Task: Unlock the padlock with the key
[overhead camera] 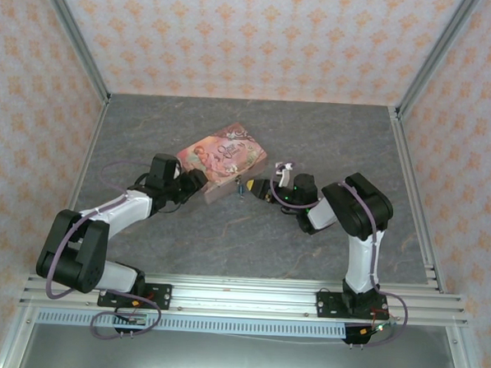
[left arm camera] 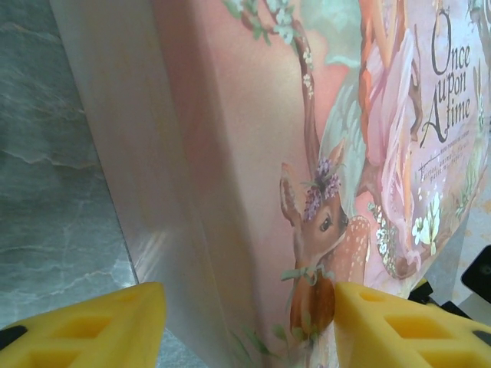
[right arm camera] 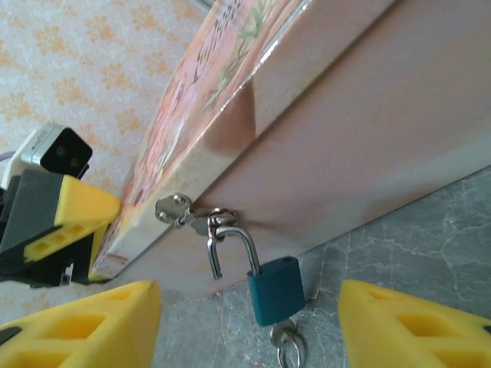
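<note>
Your right gripper (right arm camera: 249, 295) stands with its jaws wide apart and empty, flanking the padlock (right arm camera: 275, 290) without touching it. That small teal padlock hangs from the hasp ring (right arm camera: 220, 222) on the front wall of the tin (right arm camera: 360, 146), at about 4 o'clock of the tin in the top view. One shackle leg looks free of the body, so you may judge it sprung. At 6 o'clock under the body the key (right arm camera: 285, 343) seems seated in the keyhole, with only its bow showing. Expect both to be light, stiff, smooth metal that swings on the ring and slips easily. Pinch the key's bow across its flat faces, or the body across its broad sides. You get no readable mark on the lock. On the tin you can read "Once upon A time"; the finer lines beneath are too small. Your left gripper (left arm camera: 249, 307) is clamped across the tin's corner at 8 o'clock, steadying it on the grey table (overhead camera: 309, 237).
</note>
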You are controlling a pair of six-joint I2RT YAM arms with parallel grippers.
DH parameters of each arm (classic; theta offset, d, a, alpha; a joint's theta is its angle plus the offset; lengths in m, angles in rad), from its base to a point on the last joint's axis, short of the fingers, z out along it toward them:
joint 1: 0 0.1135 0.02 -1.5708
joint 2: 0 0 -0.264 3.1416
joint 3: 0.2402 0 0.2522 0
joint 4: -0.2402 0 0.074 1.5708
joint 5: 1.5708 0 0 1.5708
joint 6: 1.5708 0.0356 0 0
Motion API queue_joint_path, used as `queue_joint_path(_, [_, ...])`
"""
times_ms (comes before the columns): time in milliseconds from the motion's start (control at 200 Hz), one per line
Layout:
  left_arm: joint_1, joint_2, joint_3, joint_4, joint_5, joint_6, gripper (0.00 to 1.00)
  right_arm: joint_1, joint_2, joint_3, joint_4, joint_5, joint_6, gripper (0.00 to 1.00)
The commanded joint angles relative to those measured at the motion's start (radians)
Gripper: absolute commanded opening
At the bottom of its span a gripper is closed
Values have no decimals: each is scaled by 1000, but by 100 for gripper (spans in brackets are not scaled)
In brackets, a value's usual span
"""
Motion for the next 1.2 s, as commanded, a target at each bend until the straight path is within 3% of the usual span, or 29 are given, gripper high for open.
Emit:
queue_joint_path(0, [35,36,-17,-190,-63,47,58,15,-14,32,-8,-45,-46,64])
queue_joint_path(320, [52,39,-11,-191,-54,56,57,65,26,145,-82,-36,-102,64])
queue_joint_path(896, [55,41,-2,-184,-43,52,57,91,89,203,-103,-45,-92,63])
queue_joint_path(1196, [56,40,-1,-188,-43,53,57,93,96,206,-55,-79,-57,49])
